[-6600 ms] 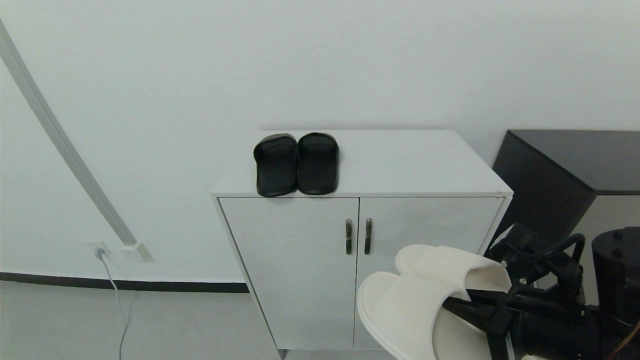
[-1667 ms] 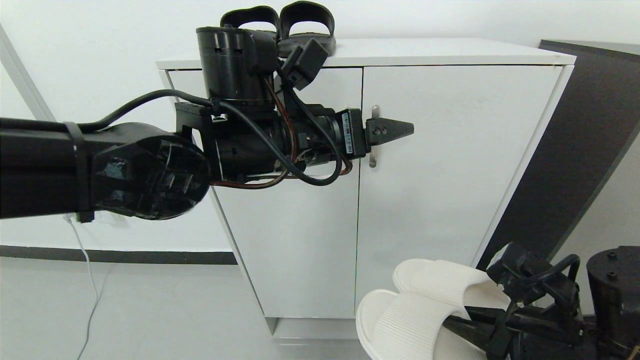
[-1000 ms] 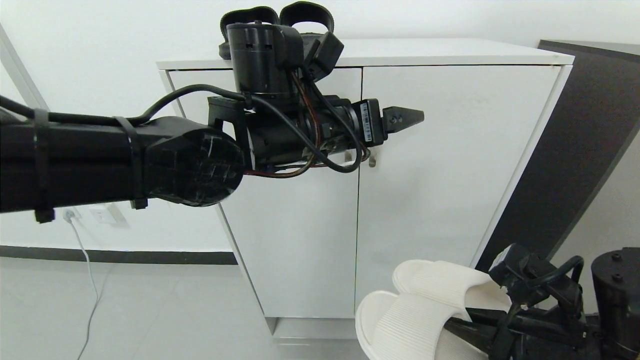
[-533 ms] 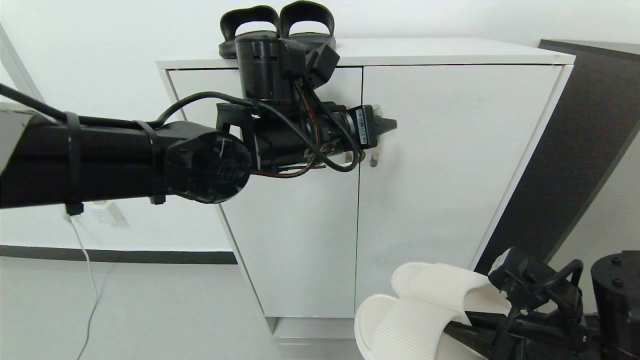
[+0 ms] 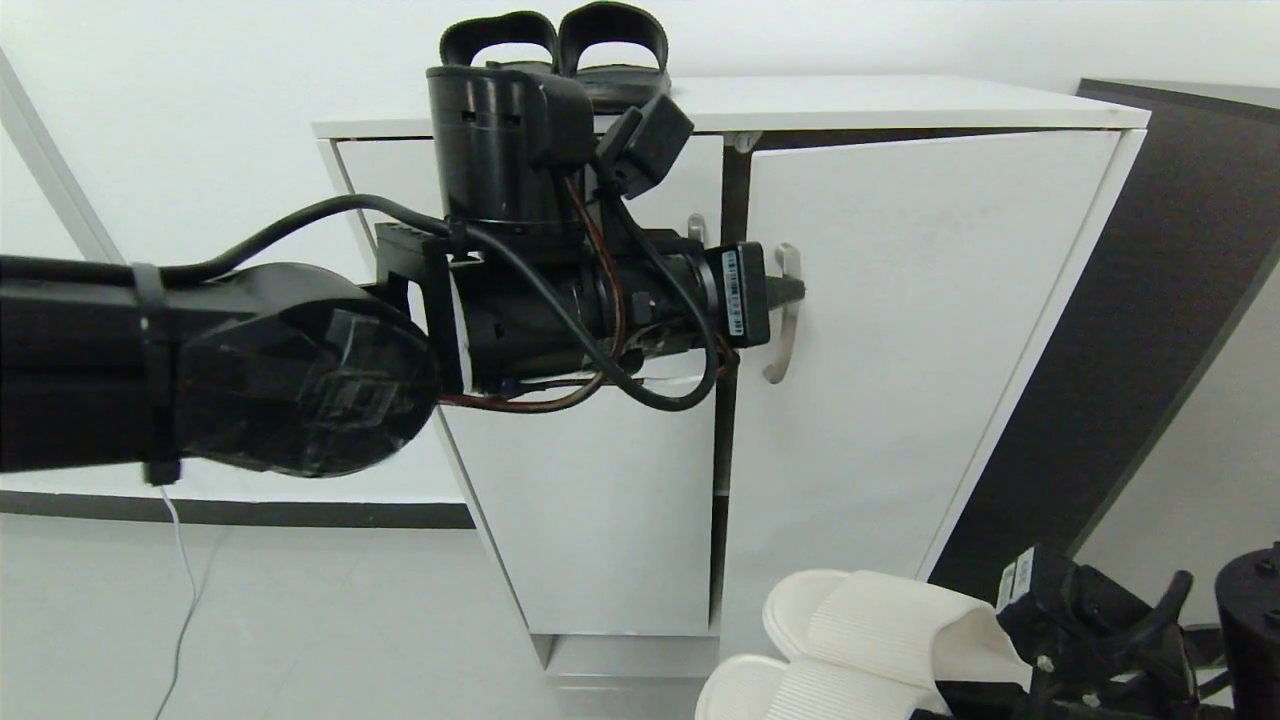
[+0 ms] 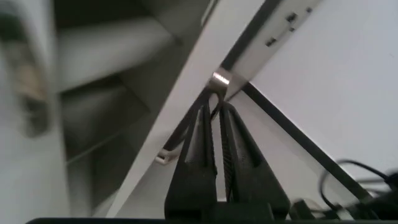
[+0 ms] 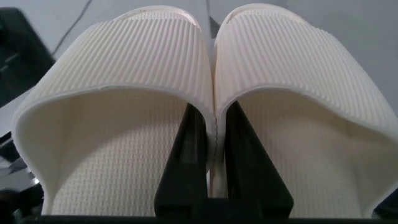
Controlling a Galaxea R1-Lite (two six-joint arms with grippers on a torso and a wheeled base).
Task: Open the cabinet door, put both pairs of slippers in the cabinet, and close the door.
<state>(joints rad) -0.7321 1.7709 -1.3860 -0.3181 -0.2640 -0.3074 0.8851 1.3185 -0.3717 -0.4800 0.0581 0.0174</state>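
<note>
The white cabinet (image 5: 900,100) has its right door (image 5: 920,350) ajar, with a dark gap beside the left door (image 5: 590,500). My left gripper (image 5: 793,290) is shut on the right door's metal handle (image 5: 783,330); in the left wrist view the gripper (image 6: 216,104) pinches the handle (image 6: 219,79) with a shelf inside the cabinet beyond. A black pair of slippers (image 5: 555,45) rests on the cabinet top. My right gripper (image 7: 214,115) is shut on the touching inner walls of the white slippers (image 7: 149,74), which hang low in front of the cabinet (image 5: 880,625).
A dark cabinet (image 5: 1160,300) stands right against the white one's right side. The left door's handle (image 5: 697,228) peeks above my left wrist. A grey conduit (image 5: 45,160) and a cable (image 5: 178,570) run along the wall at the left, over open grey floor.
My left gripper came up to the right door's handle, shut on it and pulled the door ajar. The right arm with the white slippers has sunk lower and to the right.
</note>
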